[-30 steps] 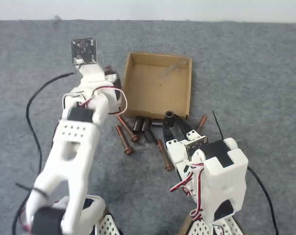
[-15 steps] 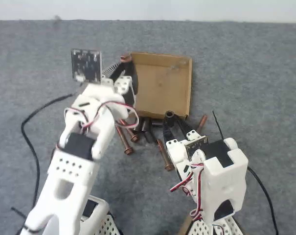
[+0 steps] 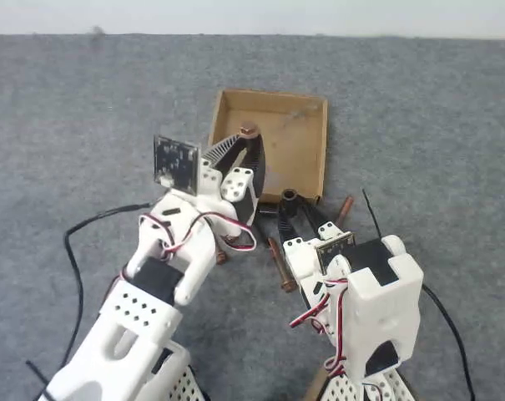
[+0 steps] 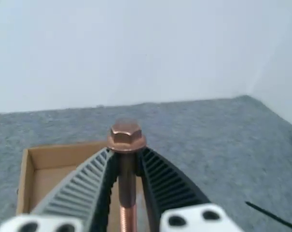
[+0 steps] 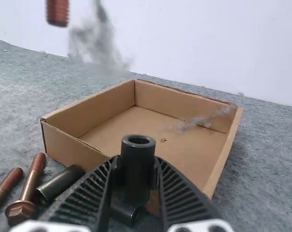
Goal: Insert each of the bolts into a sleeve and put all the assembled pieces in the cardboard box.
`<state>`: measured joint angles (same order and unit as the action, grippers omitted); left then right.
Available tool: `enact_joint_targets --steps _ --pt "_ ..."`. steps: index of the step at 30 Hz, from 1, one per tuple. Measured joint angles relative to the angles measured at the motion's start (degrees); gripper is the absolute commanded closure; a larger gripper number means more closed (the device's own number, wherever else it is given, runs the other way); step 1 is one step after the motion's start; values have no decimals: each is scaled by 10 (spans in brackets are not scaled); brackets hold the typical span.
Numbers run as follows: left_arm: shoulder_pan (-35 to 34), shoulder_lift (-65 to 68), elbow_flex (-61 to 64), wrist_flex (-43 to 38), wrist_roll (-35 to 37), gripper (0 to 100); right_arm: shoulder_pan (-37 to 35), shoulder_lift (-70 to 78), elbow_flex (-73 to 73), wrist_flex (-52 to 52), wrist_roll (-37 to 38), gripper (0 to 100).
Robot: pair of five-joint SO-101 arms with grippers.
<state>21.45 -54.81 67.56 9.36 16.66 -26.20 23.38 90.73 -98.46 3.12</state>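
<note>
From above, the left pincer (image 3: 245, 144), just above the middle of the frame, is clamped on a bolt (image 3: 249, 131) held head-up over the near left part of the cardboard box (image 3: 273, 96). The right pincer (image 3: 292, 210), right of centre, grips a black sleeve (image 3: 290, 198) standing upright just outside the box's near wall. Bolt and sleeve are near each other but apart. A loose bolt (image 3: 279, 263) lies on the table (image 3: 436, 125) beside the right arm, so I'd say the job is far from finished. In the left wrist view the ribbed fingers (image 4: 95, 176) pinch the bolt (image 4: 125, 164) just under its hex head, with the box (image 4: 39, 164) behind it. That high hold leaves a long shank free, and to my eye a small tilt would swing its tip wide of the bore. In the right wrist view the sleeve (image 5: 137, 164) sits squarely in the right pincer (image 5: 136, 170) with its mouth open and facing up, the box (image 5: 184, 94) beyond it and the bolt's threaded end (image 5: 57, 10) hanging high and off to one side. If that end comes down off-centre it could catch the sleeve's rim, lever the sleeve askew in its grip, or slip and drop into the box unassembled.
</note>
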Motion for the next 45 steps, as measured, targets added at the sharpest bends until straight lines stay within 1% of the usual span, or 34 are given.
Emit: enact_joint_targets --steps 2,4,10,12,14,16,21,28,35,45 --pt "4 0 16 -40 0 987 0 0 0 0 0 993" --pt "4 0 22 -60 0 987 0 0 0 0 0 993" --pt "4 0 22 -74 1 988 0 0 0 0 0 993" --pt "4 9 22 -83 25 988 0 0 0 0 0 993" --pt "4 38 22 -107 52 988 0 0 0 0 0 993" --pt "4 81 22 -138 62 988 0 0 0 0 0 993" --pt "5 168 22 -202 65 988 0 0 0 0 0 993" --pt "6 212 22 -254 66 988 0 0 0 0 0 993" --pt "8 254 22 -260 68 988 0 0 0 0 0 993" --pt "45 276 22 -262 69 988 0 0 0 0 0 993"
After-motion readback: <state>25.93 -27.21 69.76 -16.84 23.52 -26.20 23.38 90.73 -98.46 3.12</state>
